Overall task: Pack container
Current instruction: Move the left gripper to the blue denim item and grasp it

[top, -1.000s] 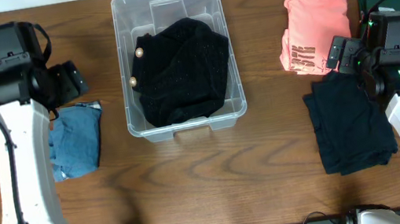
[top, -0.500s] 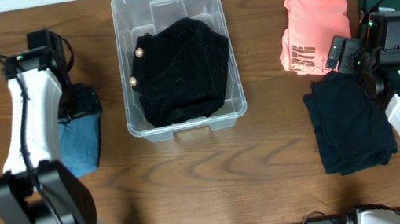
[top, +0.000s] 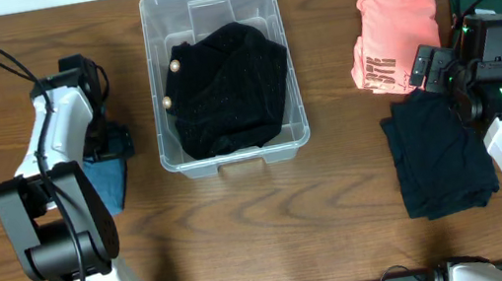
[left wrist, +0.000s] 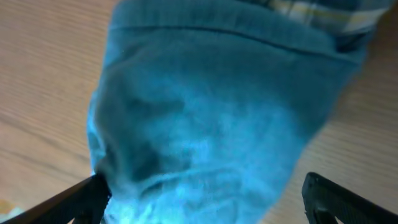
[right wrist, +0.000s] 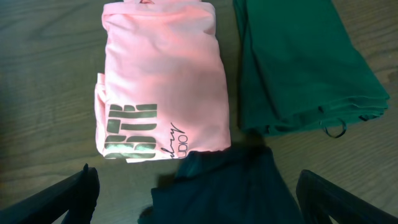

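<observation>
The clear container (top: pixel 155 85) stands at the back centre with a black garment (top: pixel 228 89) in it. Left of it lies a folded blue denim garment (top: pixel 103 183). My left gripper (top: pixel 109 140) hangs over its middle, open. In the left wrist view the denim garment (left wrist: pixel 211 106) fills the frame and the left gripper (left wrist: pixel 205 211) straddles it, one fingertip (left wrist: pixel 81 199) at each side. My right gripper (top: pixel 420 68) is open above the gap between a pink shirt (right wrist: pixel 161 74) and a dark navy garment (right wrist: pixel 217 186), holding nothing.
A dark green garment (right wrist: pixel 298 56) lies to the right of the pink shirt (top: pixel 393 24), partly under my right arm in the overhead view. The dark navy garment (top: pixel 438 157) lies spread at the front right. Cables run along my left and right arms.
My left arm has brought its gripper almost straight down over the blue denim garment. The right arm has not moved.
</observation>
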Action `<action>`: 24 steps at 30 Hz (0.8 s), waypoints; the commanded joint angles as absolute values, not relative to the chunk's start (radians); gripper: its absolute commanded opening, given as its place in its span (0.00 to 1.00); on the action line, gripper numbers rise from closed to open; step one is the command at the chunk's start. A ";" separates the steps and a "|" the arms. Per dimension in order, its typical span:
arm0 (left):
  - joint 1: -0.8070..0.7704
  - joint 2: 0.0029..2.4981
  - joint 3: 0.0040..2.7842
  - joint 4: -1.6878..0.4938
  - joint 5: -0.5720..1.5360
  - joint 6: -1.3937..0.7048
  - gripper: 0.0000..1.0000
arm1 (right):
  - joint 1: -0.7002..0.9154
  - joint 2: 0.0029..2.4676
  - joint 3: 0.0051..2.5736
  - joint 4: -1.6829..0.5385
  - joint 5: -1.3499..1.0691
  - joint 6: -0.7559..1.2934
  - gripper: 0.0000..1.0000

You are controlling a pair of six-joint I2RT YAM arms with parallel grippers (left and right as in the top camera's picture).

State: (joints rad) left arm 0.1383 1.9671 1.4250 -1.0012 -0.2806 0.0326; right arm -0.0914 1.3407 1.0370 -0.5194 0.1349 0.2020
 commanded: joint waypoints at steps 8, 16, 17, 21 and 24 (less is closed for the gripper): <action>0.139 2.020 1.291 -0.873 -0.419 0.055 0.96 | -0.098 1.342 1.040 -0.521 0.138 0.213 0.99; 0.158 2.020 1.277 -0.802 -0.601 -0.050 0.96 | -0.098 1.342 1.040 -0.521 0.138 0.212 0.99; 0.163 2.020 1.277 -0.793 -0.601 -0.051 0.96 | -0.098 1.342 1.040 -0.521 0.138 0.212 0.99; 0.181 2.020 1.277 -0.763 -0.604 -0.050 0.92 | -0.098 1.342 1.040 -0.521 0.138 0.212 0.99; 0.186 2.020 1.277 -0.746 -0.603 -0.050 0.84 | -0.098 1.342 1.040 -0.521 0.138 0.212 0.99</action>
State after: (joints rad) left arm 0.1776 2.0052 1.2869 -0.7509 -0.5686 -0.0326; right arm -0.0914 1.3407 1.0370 -0.5198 0.1345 0.2020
